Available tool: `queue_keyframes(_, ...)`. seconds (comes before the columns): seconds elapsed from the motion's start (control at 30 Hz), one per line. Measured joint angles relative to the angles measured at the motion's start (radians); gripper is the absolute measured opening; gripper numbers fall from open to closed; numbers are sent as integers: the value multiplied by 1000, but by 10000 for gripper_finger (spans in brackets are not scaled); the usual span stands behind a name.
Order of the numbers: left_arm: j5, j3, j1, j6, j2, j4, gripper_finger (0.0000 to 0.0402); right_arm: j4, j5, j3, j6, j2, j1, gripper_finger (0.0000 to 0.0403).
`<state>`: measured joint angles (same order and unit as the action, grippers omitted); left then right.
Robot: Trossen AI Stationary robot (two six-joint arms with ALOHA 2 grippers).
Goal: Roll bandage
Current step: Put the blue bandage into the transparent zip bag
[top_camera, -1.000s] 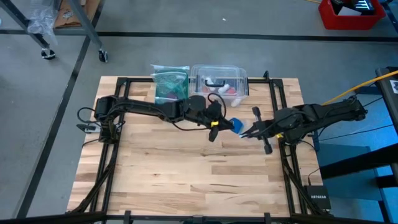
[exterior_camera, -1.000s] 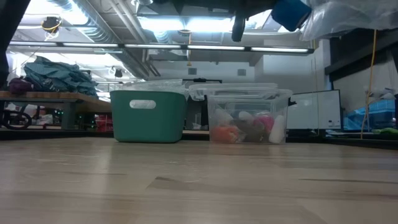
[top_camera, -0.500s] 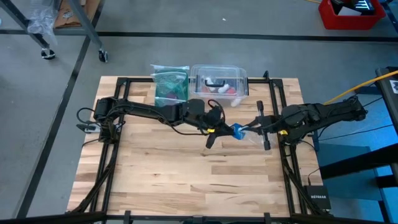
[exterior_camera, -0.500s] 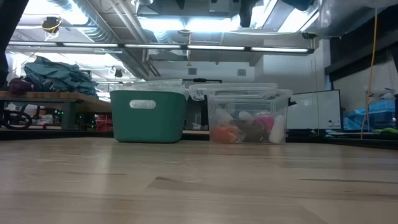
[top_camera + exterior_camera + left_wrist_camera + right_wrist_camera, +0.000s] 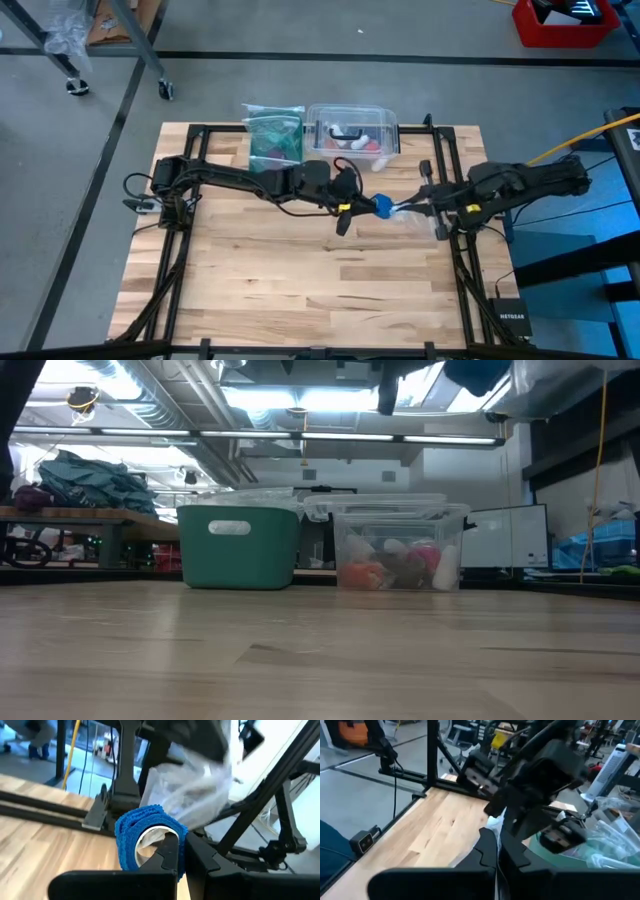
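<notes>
Bandage: a small bright blue roll [image 5: 381, 207] held up in the air over the middle of the wooden table [image 5: 250, 280], between the two arms; in the left wrist view it shows as a crinkled blue roll [image 5: 145, 837] with a pale core.

Left gripper: the left gripper [image 5: 181, 851] reaches in from the left side of the table, its fingers pressed together on the wall of the bandage roll, one finger tucked into the hollow.

Right gripper: the right gripper [image 5: 403, 208] comes in from the right, just beside the bandage, its fingers [image 5: 492, 845] pinched tight on a clear plastic bag (thin, crumpled stuff that hangs close behind the roll).

Clear plastic bag: a filmy crumple [image 5: 192, 785] right behind the blue roll in the left wrist view; from above, a pale smear [image 5: 418, 214] under the right arm.

Back of the table: a teal bin [image 5: 240, 547] and a clear plastic box [image 5: 400, 547] side by side, well apart from the grippers; pink and white items sit inside the box.

Low view: only the underside of the blue roll [image 5: 478, 374] shows at the very top.
</notes>
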<state>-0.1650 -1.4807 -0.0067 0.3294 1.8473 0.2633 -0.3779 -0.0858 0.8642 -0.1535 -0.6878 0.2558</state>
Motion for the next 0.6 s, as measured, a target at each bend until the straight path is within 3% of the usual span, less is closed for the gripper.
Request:
queue_keyframes(0.2, 51, 0, 0, -64, 0, -47, 0, -78, -28, 0, 0, 69, 0, 1)
queue_keyframes(0.6, 102, 0, 0, -211, 0, 212, 0, -105, -25, 0, -11, 136, 0, 1)
